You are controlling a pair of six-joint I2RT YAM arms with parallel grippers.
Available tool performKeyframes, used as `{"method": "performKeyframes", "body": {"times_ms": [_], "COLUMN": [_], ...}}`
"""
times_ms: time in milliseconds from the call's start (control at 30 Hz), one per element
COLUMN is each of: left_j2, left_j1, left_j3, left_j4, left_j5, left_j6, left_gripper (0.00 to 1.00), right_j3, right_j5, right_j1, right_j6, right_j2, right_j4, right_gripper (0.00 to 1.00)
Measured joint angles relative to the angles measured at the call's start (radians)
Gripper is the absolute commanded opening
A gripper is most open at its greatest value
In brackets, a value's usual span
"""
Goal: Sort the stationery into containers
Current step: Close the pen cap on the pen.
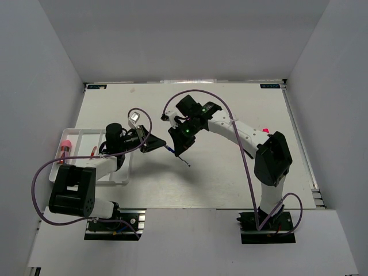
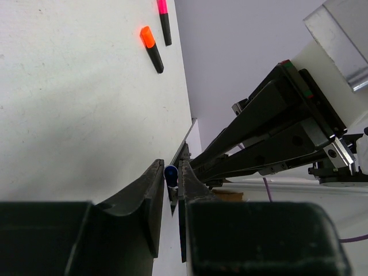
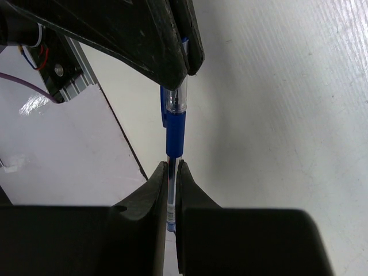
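Observation:
A blue pen (image 3: 175,123) is held in the air between both grippers above the table's middle. My right gripper (image 3: 172,167) is shut on its clear barrel. My left gripper (image 2: 171,167) is shut on the pen's blue end (image 2: 171,174). In the top view the left gripper (image 1: 161,145) and right gripper (image 1: 177,149) meet tip to tip, and the pen's tip (image 1: 185,161) sticks out toward the front. The white divided tray (image 1: 109,179) lies at the left under the left arm. It holds a pink-capped tube (image 1: 65,146) and a red pen (image 1: 92,152).
An orange-capped highlighter (image 2: 150,49) and a pink-capped highlighter (image 2: 163,20) lie on the table in the left wrist view. A pink cap (image 1: 265,130) shows behind the right arm. Grey walls enclose the table on three sides.

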Motion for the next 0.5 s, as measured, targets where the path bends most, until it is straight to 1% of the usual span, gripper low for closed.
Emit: {"method": "performKeyframes", "body": {"times_ms": [267, 500], "left_j2": [0.001, 0.013], "left_j1": [-0.017, -0.029], "left_j3": [-0.007, -0.005], "left_j4": [-0.003, -0.003], "left_j5": [-0.030, -0.034], "left_j6": [0.005, 0.003], "left_gripper": [0.00, 0.00], "right_j3": [0.040, 0.014], "right_j5": [0.005, -0.013], "right_j1": [-0.009, -0.016], "right_j6": [-0.001, 0.000], "right_j2": [0.020, 0.019], "right_j4": [-0.054, -0.045], "right_gripper": [0.00, 0.00]}}
